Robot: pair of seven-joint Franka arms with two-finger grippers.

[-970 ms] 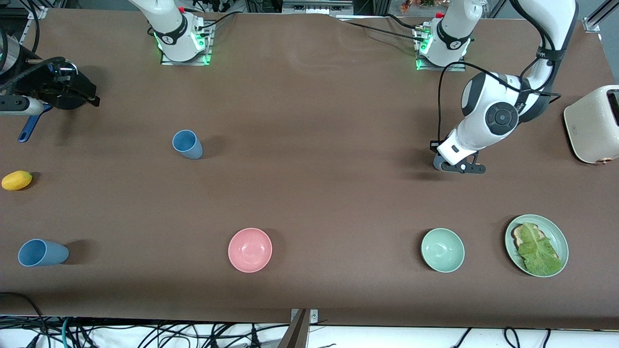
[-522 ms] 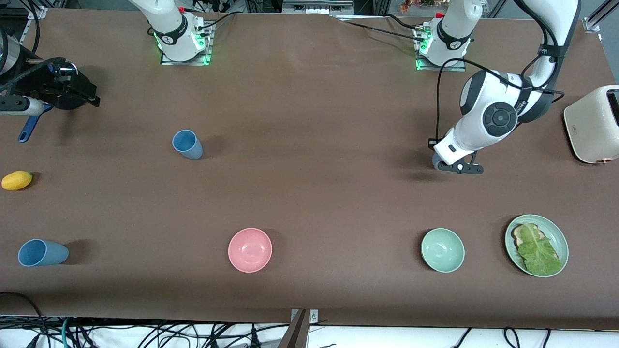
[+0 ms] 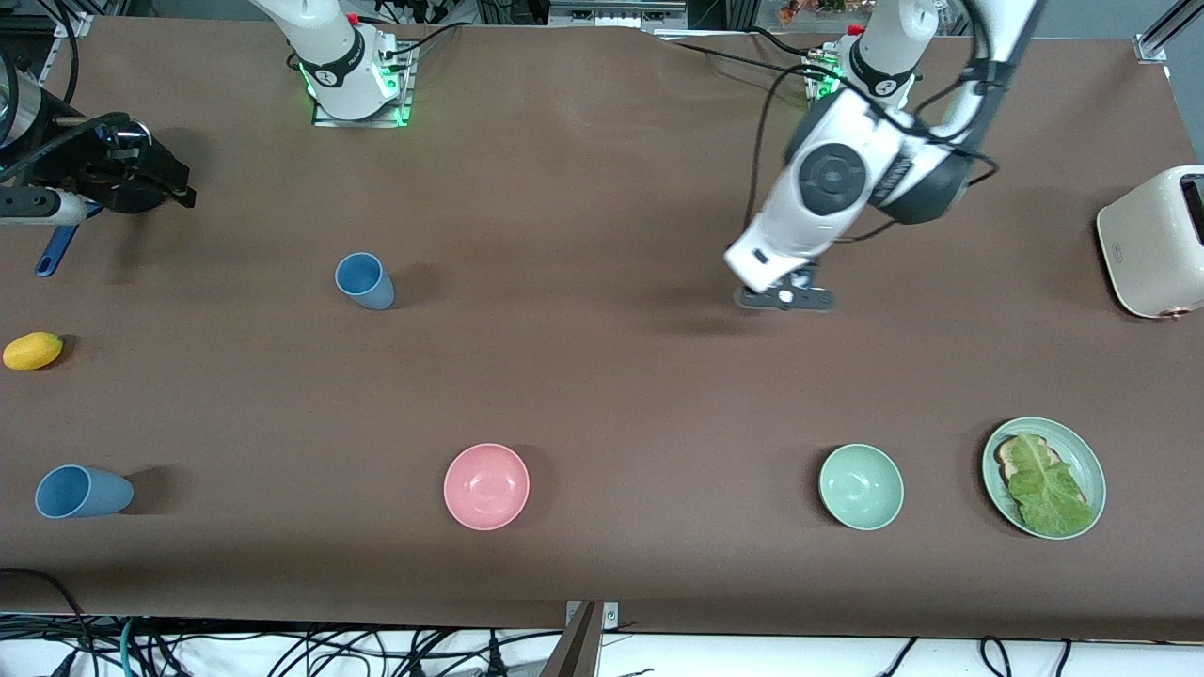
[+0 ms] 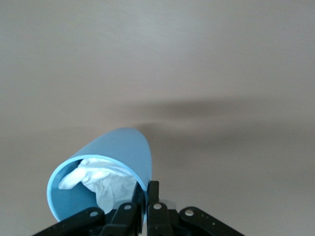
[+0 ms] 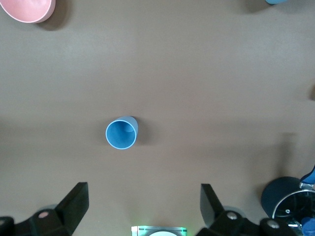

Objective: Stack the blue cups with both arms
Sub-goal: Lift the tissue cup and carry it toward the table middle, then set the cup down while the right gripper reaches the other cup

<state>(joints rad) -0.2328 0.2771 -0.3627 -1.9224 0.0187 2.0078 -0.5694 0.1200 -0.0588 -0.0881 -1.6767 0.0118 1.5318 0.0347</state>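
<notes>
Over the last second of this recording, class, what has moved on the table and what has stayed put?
The left gripper, shut on a blue cup with white paper inside, has swung away from the toaster toward the middle of the table. Nothing was released. The right gripper still hangs open above the upright blue cup. The cup near the table's edge, pink bowl and green bowl stayed.

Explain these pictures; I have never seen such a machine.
Two white robot arms work at a brown table. The wide picture looks down from across it; the other two come from cameras on the wrists. The left gripper, over bare table, pinches the rim of a blue cup holding white paper. The right gripper hangs open high over a second blue cup. A third blue cup, a pink bowl, a green bowl and a plate of lettuce lie nearer the front camera.
</notes>
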